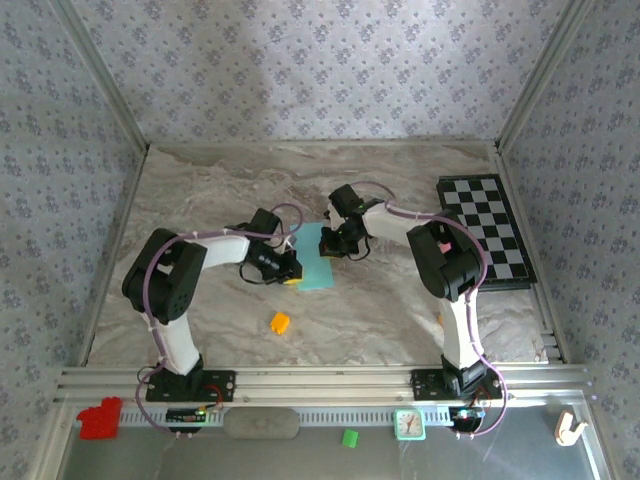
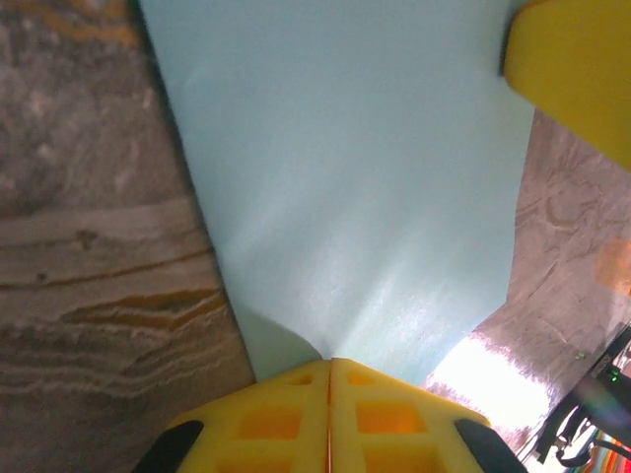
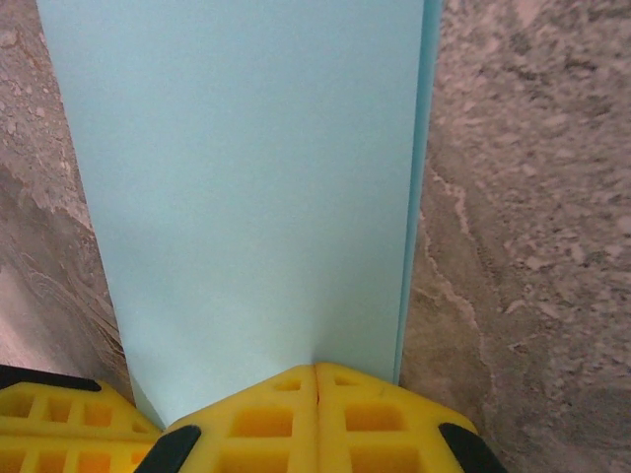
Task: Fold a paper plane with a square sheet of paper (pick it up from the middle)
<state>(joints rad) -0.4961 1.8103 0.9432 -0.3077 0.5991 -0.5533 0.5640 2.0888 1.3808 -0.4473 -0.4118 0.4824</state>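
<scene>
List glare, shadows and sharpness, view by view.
Left wrist: glare blows out the table at lower right, and the paper throws a shadow by the jaws. Right wrist: even light, crisp table grain. Top external: soft, diffuse light, no hard shadows.

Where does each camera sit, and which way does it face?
Top external: above and behind the bases, looking down on the table, left arm, right arm and teal paper.
Left wrist: on the left arm, looking along the shut left gripper over the paper.
Right wrist: the same, past the shut right gripper.
Both wrist views share the paper.
</scene>
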